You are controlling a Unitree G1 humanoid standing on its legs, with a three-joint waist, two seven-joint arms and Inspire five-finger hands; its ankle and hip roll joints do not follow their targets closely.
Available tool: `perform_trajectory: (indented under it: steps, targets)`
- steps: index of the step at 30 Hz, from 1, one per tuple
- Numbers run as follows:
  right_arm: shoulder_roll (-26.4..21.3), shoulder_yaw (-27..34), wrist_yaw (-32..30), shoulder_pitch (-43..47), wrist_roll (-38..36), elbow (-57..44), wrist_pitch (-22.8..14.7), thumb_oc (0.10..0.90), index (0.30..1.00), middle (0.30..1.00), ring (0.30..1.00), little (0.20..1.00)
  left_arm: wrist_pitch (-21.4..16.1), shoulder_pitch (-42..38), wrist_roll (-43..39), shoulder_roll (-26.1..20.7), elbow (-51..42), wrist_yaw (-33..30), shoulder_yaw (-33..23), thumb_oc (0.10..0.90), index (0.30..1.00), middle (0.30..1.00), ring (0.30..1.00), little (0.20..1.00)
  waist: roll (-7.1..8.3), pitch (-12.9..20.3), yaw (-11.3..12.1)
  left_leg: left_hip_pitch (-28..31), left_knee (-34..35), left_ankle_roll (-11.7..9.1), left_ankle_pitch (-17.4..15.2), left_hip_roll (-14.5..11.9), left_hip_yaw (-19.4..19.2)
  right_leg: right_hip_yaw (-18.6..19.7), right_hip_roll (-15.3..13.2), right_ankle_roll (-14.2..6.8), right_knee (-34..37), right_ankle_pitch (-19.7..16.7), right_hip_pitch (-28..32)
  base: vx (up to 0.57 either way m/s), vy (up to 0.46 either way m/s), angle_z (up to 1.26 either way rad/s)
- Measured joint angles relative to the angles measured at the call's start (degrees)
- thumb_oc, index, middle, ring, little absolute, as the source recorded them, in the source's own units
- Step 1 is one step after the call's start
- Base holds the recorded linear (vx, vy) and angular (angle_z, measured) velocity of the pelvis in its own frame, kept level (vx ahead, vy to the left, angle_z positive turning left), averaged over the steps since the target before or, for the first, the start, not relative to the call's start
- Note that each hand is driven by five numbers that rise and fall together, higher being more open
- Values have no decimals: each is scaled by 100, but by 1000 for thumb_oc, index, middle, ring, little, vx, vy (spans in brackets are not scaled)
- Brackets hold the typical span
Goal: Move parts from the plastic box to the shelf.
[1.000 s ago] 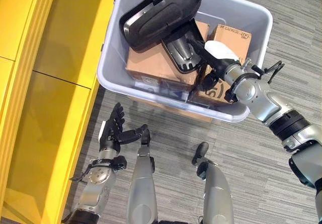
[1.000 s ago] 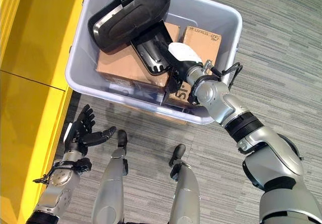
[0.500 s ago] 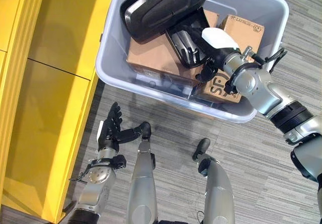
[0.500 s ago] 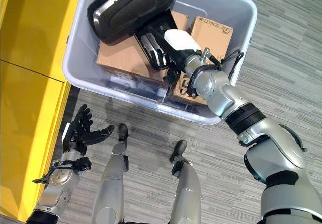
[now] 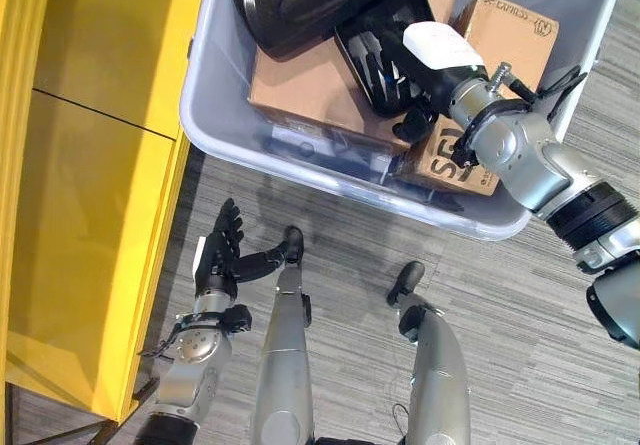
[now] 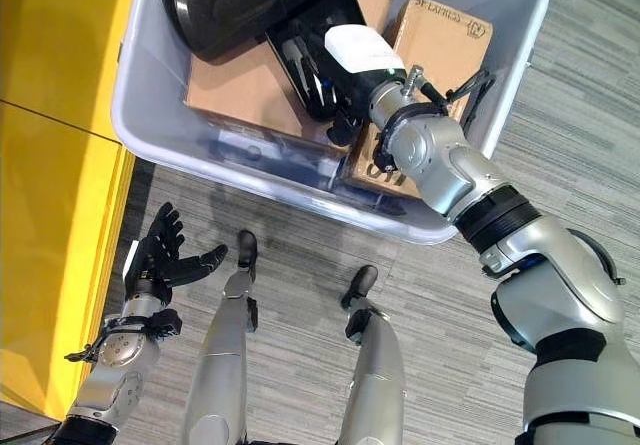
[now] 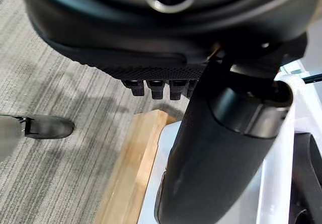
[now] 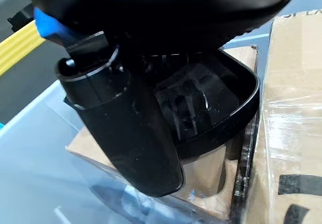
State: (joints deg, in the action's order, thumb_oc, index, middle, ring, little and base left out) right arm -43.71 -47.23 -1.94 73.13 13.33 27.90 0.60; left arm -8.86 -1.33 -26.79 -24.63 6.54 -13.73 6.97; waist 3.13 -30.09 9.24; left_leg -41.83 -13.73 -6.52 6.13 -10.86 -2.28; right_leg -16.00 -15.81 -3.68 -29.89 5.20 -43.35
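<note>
Parts of black moulded plastic (image 5: pixel 375 55) lie atop brown cardboard cartons (image 5: pixel 310 80) in the pale grey plastic box (image 5: pixel 215 115); they look stiff, light, smooth, best taken by a rim. Right hand (image 5: pixel 425 85) reaches among them, grip unclear. Left hand (image 5: pixel 222 260) hangs open beside the yellow shelf (image 5: pixel 90 215).

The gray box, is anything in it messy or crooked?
A bit. In the gray box, the big black part lies tilted across a cardboard box, sticking up near the rim. A smaller black part leans beside it, where the right hand reaches. Nothing looks spilled or broken.
</note>
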Motion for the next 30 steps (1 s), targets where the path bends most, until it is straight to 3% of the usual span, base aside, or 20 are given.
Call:
perform_trajectory:
  steps: [8, 27, 30]
  targets:
    - [-150, -138, -76, 246, 18, -25, -5, 900, 1000, 1000, 1000, 1000, -29, 0, 0, -3, -73, -111, -8, 900, 1000, 1000, 1000, 1000, 5, -2, -103, -214, -55, 1, 7, 28, 74, -21, -31, 3, -92, 42, -173, 22, 4, 4]
    - [-502, -162, -121, 463, 228, -113, -25, 900, 1000, 1000, 1000, 1000, -49, 1, -3, -34, -264, -195, -54, 900, 1000, 1000, 1000, 1000, 4, -2, -110, -679, -138, 2, 30, 91, 109, -12, -106, 16, -232, 60, -648, 1, 0, 0]
    - [-653, -563, -134, 627, 234, -81, -29, 900, 1000, 1000, 1000, 1000, -129, 1, -4, -141, -280, -195, -110, 900, 1000, 1000, 1000, 1000, 4, -2, -98, -718, -148, 4, 31, 106, 114, -12, -129, 16, -240, 60, -680, 5, -1, 1]
